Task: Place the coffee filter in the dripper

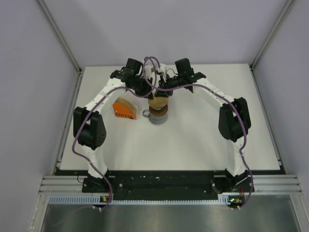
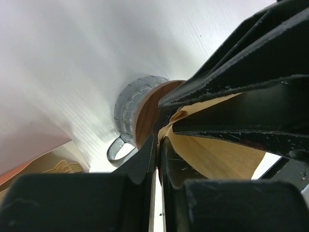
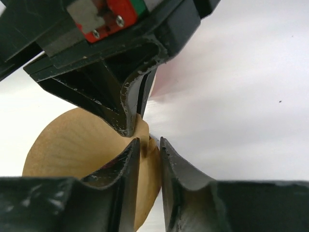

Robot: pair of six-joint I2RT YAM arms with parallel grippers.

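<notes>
The tan coffee filter (image 1: pixel 158 102) hangs in the air just above the grey mug (image 1: pixel 158 119) with a brown rim, at the middle of the table. My left gripper (image 1: pixel 147 94) is shut on the filter's edge; its fingertips pinch the paper in the left wrist view (image 2: pixel 160 133). My right gripper (image 1: pixel 162 90) is a little open at the same edge from the other side (image 3: pixel 150 143). The filter fills the space beside the fingers (image 2: pixel 217 159) (image 3: pixel 72 145). The mug lies below them (image 2: pixel 128 106). No blue dripper shows in any view.
An orange wedge-shaped pack (image 1: pixel 123 109) lies on the table just left of the mug, and its corner shows in the left wrist view (image 2: pixel 43 166). The white table (image 1: pixel 193 140) has grey walls around it.
</notes>
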